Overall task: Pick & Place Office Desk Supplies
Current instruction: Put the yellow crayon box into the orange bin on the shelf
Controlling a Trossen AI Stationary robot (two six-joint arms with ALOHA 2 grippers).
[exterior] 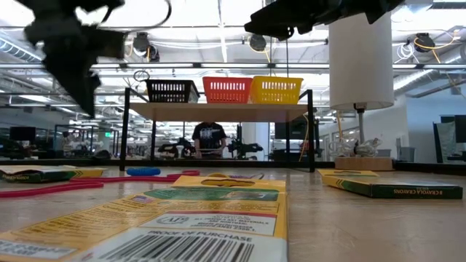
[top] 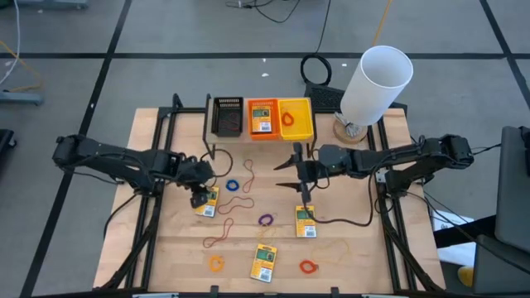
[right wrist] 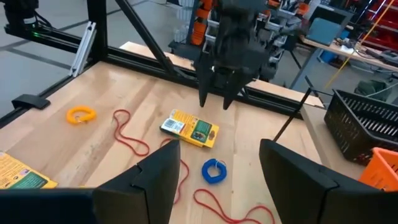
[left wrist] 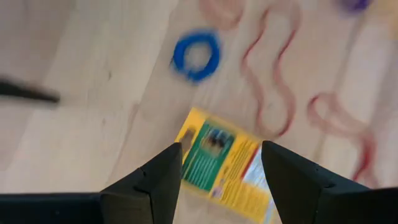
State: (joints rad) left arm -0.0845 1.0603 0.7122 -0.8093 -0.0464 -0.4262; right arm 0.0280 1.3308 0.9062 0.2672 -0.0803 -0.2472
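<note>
On the pale wooden worktop (top: 348,257), the left gripper (top: 201,199) hovers, fingers spread, empty, over a flat yellow pack (left wrist: 225,163) near a blue band loop (left wrist: 196,55). Farther off, the right gripper (top: 287,162) hangs parted and empty.

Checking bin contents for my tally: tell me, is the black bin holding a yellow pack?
No: the black bin looks empty, while a yellow pack lies in the orange bin.

Light wood table (top: 348,261): 3 yellow packs (top: 264,262) lying flat mid to front edge, rubber-band loops (top: 233,185) scattered between, white cylinder (top: 374,85) back right corner.
</note>
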